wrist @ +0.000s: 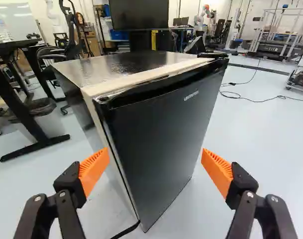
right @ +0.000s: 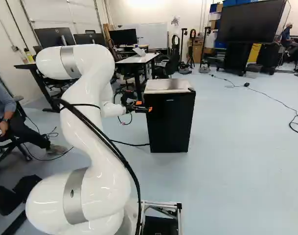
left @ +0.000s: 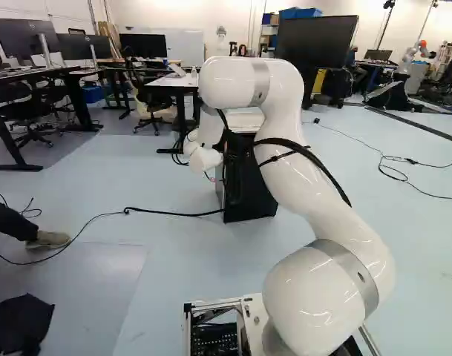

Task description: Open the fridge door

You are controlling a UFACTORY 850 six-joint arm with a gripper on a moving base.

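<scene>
Pale blue floor (wrist: 270, 134); small black box-shaped fridge (wrist: 161, 144) ahead of the wide-open, orange-padded fingers (wrist: 94, 170); best ease one tip into its nearer door seam (wrist: 120, 169), then pull gently.

Base views face ahead from behind the arm (left: 337, 230), sharing the fridge (right: 171, 122); the wrist's seems nearer.

The pale blue floor (right: 237, 171) supports the black fridge (right: 171, 122), which you see upright, door closed. In the left base view, you can trace a dark cable (left: 166, 213) to its base; a looping cord (wrist: 282, 97) lies well apart, rightward.
</scene>
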